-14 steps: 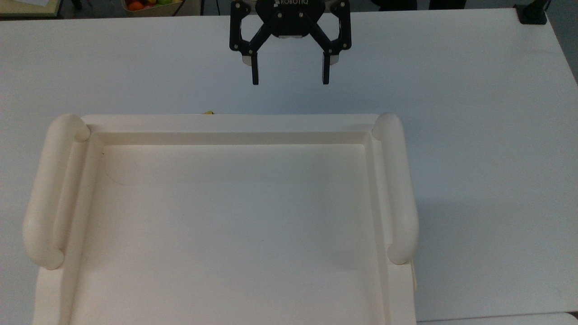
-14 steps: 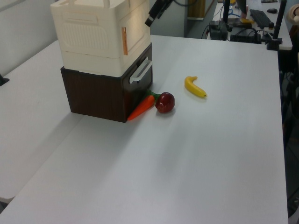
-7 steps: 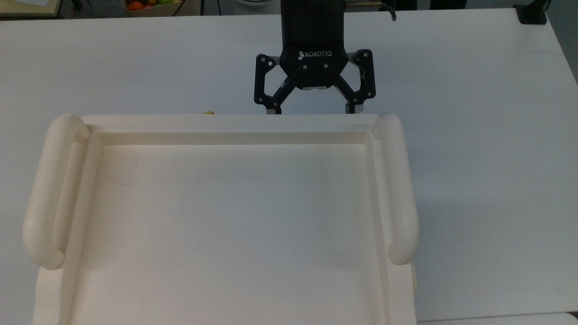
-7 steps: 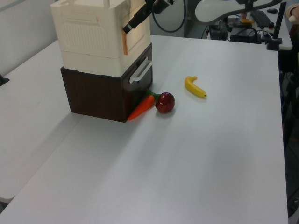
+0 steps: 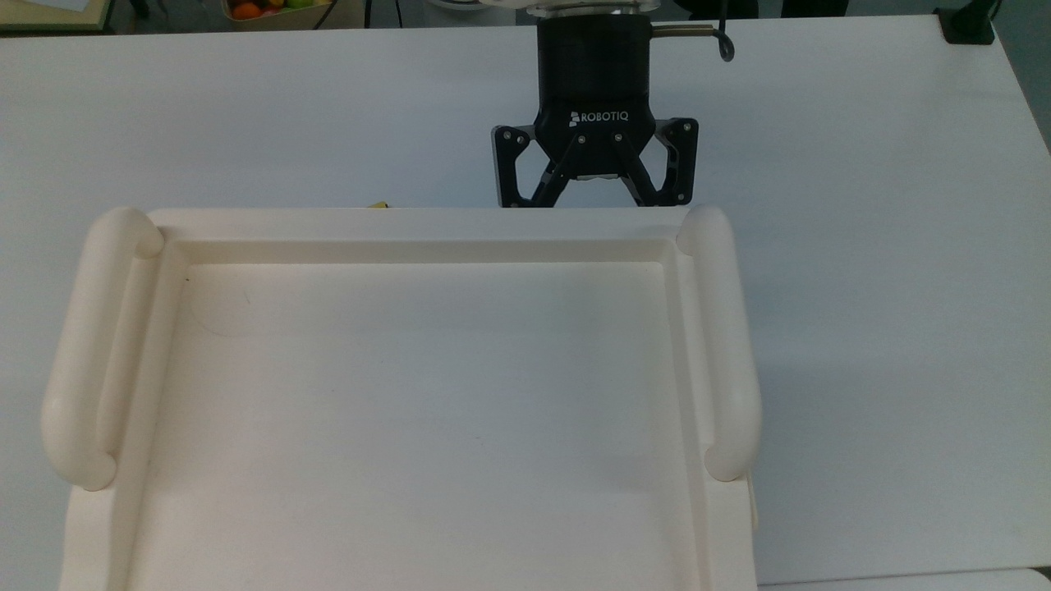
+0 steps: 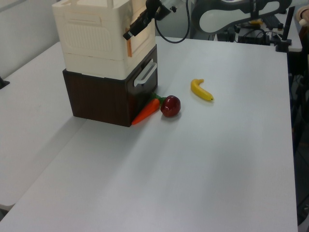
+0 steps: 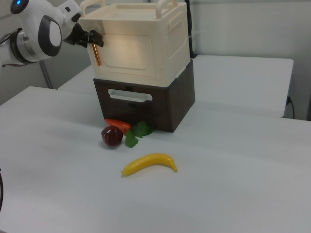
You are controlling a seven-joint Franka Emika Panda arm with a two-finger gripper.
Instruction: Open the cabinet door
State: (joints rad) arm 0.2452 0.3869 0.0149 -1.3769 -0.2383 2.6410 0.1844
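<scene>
Gripper (image 7: pixel 95 39) at front upper edge of cabinet (image 7: pixel 141 46), right by coppery handle (image 7: pixel 96 55) on cabinet door (image 7: pixel 127 53) (the right view's left side). Door flat against cabinet front. Fingers are still spread wide; cannot tell whether they are closing; tips hidden behind cabinet rim (image 5: pixel 427 220) in top view. Cabinet sits on dark brown drawer unit (image 7: pixel 146 104). Carrot (image 7: pixel 118 124), apple (image 7: pixel 112 136), banana (image 7: pixel 149 163) on white table (image 7: pixel 233 184) in front.

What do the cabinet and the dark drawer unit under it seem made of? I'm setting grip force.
The cabinet looks like moulded cream plastic, matte, with rounded rails and embossed panels. The drawer unit looks like dark wood-grain laminate or veneer; which one is unclear.
</scene>
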